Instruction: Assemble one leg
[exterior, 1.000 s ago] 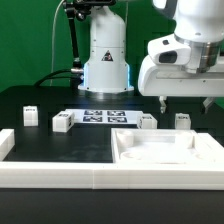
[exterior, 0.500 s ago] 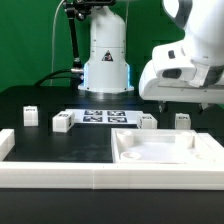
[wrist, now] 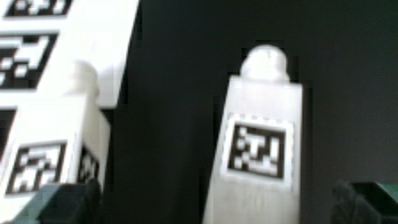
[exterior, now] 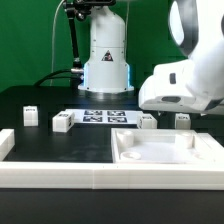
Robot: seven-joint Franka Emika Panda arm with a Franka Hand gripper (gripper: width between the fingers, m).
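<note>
Gripper: fingers spread wide, empty, straddling the leg, lying flat on the table. Hazard: neighbouring leg stands close; a closing finger may clip and shift it.

Marker board lies beyond the rimmed panel.

Arm came down.
The white robot arm sank over the small white tagged leg block.
</note>
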